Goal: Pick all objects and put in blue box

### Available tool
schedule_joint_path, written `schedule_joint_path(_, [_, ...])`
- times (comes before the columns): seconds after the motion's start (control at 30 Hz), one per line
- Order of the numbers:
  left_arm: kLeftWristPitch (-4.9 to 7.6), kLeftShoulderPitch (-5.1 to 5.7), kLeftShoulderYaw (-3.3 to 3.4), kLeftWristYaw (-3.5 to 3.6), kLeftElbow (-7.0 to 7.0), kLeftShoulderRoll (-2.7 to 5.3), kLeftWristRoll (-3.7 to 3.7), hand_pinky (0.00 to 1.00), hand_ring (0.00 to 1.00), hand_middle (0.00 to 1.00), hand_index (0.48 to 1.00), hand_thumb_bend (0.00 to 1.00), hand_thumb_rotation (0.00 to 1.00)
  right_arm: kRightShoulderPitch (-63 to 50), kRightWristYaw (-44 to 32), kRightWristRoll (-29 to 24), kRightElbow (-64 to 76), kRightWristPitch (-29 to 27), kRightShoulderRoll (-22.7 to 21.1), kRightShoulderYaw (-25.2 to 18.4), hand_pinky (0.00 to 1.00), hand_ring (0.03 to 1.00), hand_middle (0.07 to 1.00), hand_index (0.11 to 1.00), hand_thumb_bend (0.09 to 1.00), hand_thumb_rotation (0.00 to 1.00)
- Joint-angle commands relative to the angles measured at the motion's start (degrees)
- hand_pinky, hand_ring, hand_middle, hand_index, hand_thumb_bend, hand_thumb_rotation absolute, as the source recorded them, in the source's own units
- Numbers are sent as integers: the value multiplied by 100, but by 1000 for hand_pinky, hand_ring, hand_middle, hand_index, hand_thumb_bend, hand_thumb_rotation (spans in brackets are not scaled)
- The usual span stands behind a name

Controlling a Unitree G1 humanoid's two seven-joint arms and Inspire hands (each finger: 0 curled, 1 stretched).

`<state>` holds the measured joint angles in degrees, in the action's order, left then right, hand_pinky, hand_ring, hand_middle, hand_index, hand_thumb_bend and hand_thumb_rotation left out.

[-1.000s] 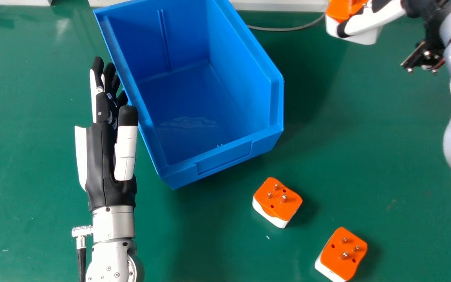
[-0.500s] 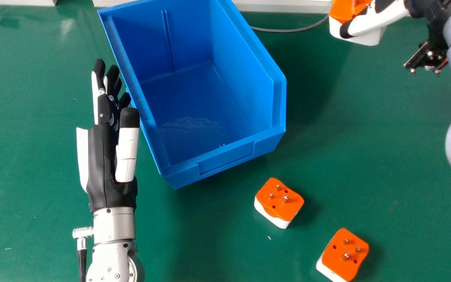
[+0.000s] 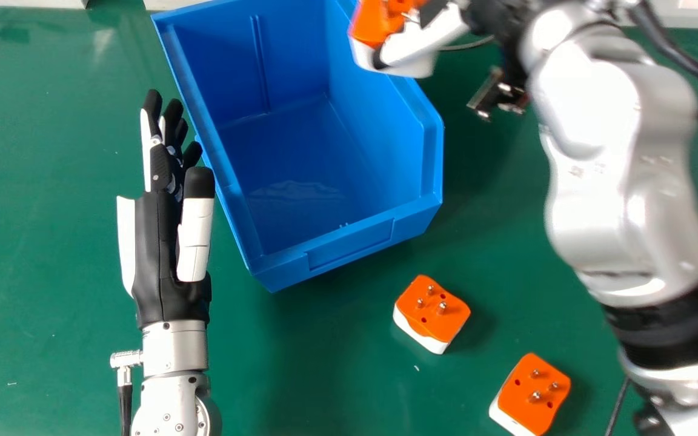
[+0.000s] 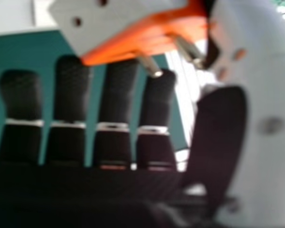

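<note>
At the bottom edge of the head view, right of centre, an orange-and-white plastic plug adapter with metal pins (image 3: 531, 396) lies pins-up on the smooth green tabletop (image 3: 325, 369), well apart from both hands. Up and to the left, below the box's lower right corner, a second boxy orange-and-white adapter (image 3: 432, 312) also lies pins-up, touching neither hand.

The black-and-white left hand (image 3: 161, 260) is at the left of the frame, its fingers straight and pointing up the frame, its thumb straight too, holding nothing. It is just beside the left wall of the open, deep blue plastic box (image 3: 349, 239), which stands at upper centre with its interior bare.

The silver right arm (image 3: 603, 175) crosses the right side to the black-and-white right hand (image 3: 422, 42) at upper centre. That hand is clamped on a third rounded orange-and-white adapter (image 3: 379, 21), which overlaps the box's right wall in the head view. The right hand view shows the third adapter between thumb and fingers, its metal pins jutting out.
</note>
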<state>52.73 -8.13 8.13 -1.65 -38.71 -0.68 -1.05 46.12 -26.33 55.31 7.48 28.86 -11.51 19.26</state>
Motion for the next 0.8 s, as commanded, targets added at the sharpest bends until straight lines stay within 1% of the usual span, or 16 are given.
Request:
schedule_joint_path(0.0, [60,13,-19,4,158,-18,4,948,981,979,990,941,928,419,169,202,-92,116,147,89,259,374,491,519,514,0])
schedule_joint_path(0.07, [63,19,-12,-3,164,-19,12,949,981,979,991,942,927,521,280,261,-199,98,219,178,255,373,488,518,514,0])
schedule_joint_path(0.1, [69,23,-11,-17,167,-19,33,949,981,979,990,940,926,606,235,288,-273,108,246,229,248,372,486,517,515,0])
schedule_joint_path(0.17, [71,24,-12,-15,168,-14,31,948,980,979,989,939,926,746,197,272,-424,113,314,297,237,367,480,516,515,0])
schedule_joint_path(0.2, [71,23,-13,-12,166,-11,26,948,980,979,988,938,925,787,203,254,-473,114,331,318,253,389,488,503,516,0])
schedule_joint_path(0.23, [74,19,-15,-5,162,-8,19,948,980,979,988,938,925,814,265,203,-539,94,374,319,253,389,488,503,516,0])
schedule_joint_path(0.3, [68,18,-16,-28,162,-4,47,948,980,979,988,936,924,886,400,131,-753,132,537,335,271,408,495,492,516,0])
schedule_joint_path(0.33, [78,12,-15,-34,154,-1,49,949,981,979,988,936,924,910,456,128,-855,160,628,370,281,418,501,485,516,0])
schedule_joint_path(0.4, [95,4,-12,-28,140,9,27,950,981,979,988,937,924,908,551,62,-977,89,708,409,264,404,490,492,516,0])
schedule_joint_path(0.47, [90,9,-12,-29,145,13,25,950,981,979,988,937,924,896,704,-11,-1124,-41,745,443,264,404,490,492,516,0])
schedule_joint_path(0.5, [90,10,-11,-32,146,13,28,950,981,979,988,938,923,913,807,1,-1244,-38,792,473,247,375,471,496,518,0])
schedule_joint_path(0.53, [91,8,-10,-36,146,14,32,950,981,979,988,940,923,935,844,-98,-1360,-9,872,441,229,346,471,493,521,0])
schedule_joint_path(0.57, [93,5,-10,-34,146,14,30,950,981,979,988,940,923,953,857,-202,-1453,-20,919,429,229,346,471,493,521,0])
schedule_joint_path(0.63, [95,4,-12,-14,148,18,3,951,981,979,988,942,923,952,1058,-281,-1680,-113,979,481,194,295,471,492,524,0])
schedule_joint_path(0.7, [104,5,-13,-12,149,25,0,951,982,979,988,943,922,935,1317,-295,-1956,-246,1002,582,181,276,471,492,525,0])
schedule_joint_path(0.77, [111,9,-15,-50,153,21,61,950,981,979,987,944,921,902,1523,-352,-2259,-364,1060,667,173,265,471,491,526,0])
